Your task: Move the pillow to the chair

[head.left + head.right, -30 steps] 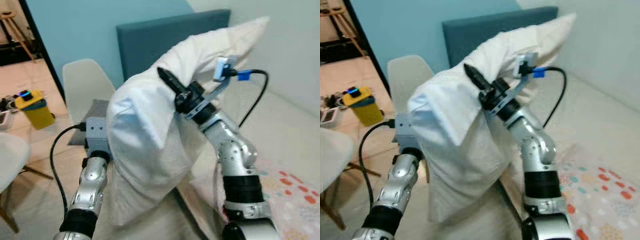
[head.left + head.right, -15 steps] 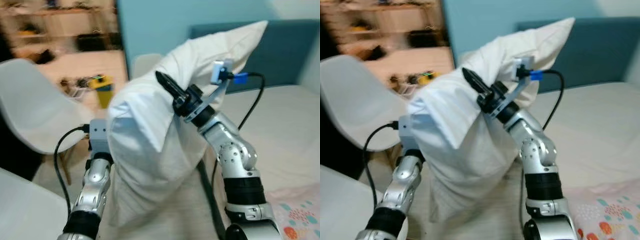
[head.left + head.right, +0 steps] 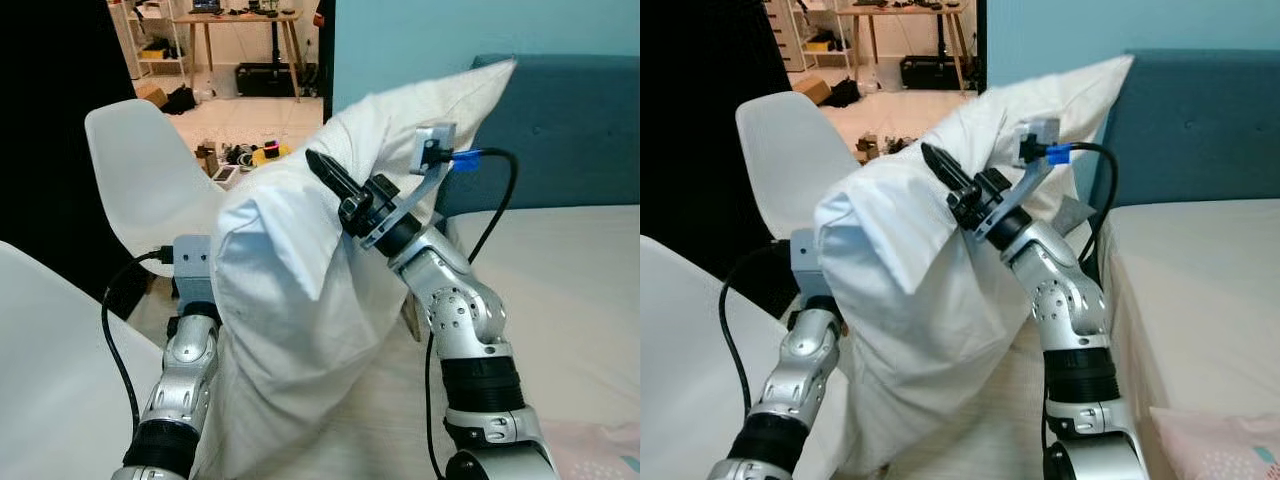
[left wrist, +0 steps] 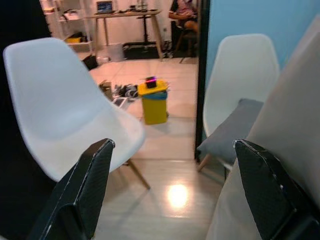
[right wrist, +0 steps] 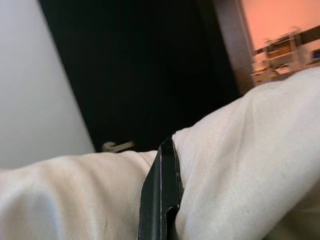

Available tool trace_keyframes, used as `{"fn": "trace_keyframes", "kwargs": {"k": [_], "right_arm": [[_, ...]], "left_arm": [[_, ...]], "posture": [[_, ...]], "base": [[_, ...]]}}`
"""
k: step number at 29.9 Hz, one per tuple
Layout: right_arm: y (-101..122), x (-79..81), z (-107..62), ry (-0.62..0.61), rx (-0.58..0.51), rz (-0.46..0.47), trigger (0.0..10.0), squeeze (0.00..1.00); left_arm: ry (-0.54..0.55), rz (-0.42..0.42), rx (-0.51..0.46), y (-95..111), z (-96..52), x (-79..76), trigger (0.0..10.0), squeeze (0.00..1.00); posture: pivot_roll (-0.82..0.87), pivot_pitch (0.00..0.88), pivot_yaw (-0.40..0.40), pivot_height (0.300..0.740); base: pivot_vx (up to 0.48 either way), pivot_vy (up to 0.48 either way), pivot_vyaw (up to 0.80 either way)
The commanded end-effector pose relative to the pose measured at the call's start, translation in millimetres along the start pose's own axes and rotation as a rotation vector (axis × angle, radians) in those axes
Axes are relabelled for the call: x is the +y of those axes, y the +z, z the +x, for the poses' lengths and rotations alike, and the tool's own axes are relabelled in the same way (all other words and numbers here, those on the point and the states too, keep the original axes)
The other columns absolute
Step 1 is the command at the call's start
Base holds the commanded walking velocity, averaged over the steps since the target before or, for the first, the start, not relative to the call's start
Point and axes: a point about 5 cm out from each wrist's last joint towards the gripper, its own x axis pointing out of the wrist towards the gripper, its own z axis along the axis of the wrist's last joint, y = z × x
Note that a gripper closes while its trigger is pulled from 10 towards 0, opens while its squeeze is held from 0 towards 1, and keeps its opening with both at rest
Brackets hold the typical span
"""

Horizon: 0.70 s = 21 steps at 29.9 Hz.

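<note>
A big white pillow (image 3: 290, 300) hangs in the air in front of me, propped between both arms. My right gripper (image 3: 322, 170) lies on its upper side, shut on a fold of the cover; the right wrist view has cloth bulging around a black finger (image 5: 160, 195). My left arm (image 3: 185, 370) reaches forward along the left side of the pillow, which hides its gripper from my eyes. In the left wrist view the left gripper (image 4: 175, 175) stands open with nothing between its fingers, and the pillow (image 4: 290, 110) rests against the outside of one. A white shell chair (image 3: 150, 190) stands just beyond.
A second white chair (image 3: 50, 380) is close at my lower left. The left wrist view has another white chair with a grey cushion (image 4: 235, 125) and a yellow bin (image 4: 154, 100) on the tiled floor. The bed (image 3: 580, 290) with its blue headboard (image 3: 570, 130) lies to my right.
The whole view has swung left, from the bed toward the white chairs and the doorway. The pillow and both arms keep the same pose relative to me.
</note>
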Motion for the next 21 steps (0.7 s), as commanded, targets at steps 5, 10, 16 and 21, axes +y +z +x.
{"fn": "trace_keyframes", "kwargs": {"k": [5, 10, 16, 21], "right_arm": [[12.6, 12.7, 9.0, 0.064, -0.053, -0.062, 10.0, 0.0], [11.2, 16.3, 8.9, 0.087, -0.046, -0.073, 10.0, 0.0], [13.2, 21.1, 8.4, 0.125, -0.053, -0.083, 10.0, 0.0], [13.6, 20.9, 9.7, 0.124, -0.051, -0.088, 10.0, 0.0]], "left_arm": [[-0.017, -0.003, -0.045, 10.9, 6.2, -3.1, 10.0, 0.0], [-0.022, -0.003, -0.043, 9.8, 5.7, -4.3, 10.0, 0.0], [-0.028, -0.003, -0.043, 9.6, 4.8, -6.3, 10.0, 0.0], [-0.029, -0.002, -0.044, 9.8, 4.6, -6.9, 10.0, 0.0]], "posture": [[0.04, 0.009, -0.003, 0.725], [0.04, 0.007, -0.005, 0.725], [0.04, 0.005, -0.011, 0.725], [0.04, 0.009, -0.013, 0.725]], "base": [[0.41, 0.0, 0.0], [0.422, 0.0, 0.0], [0.428, 0.0, 0.8], [0.439, 0.0, 0.72]]}}
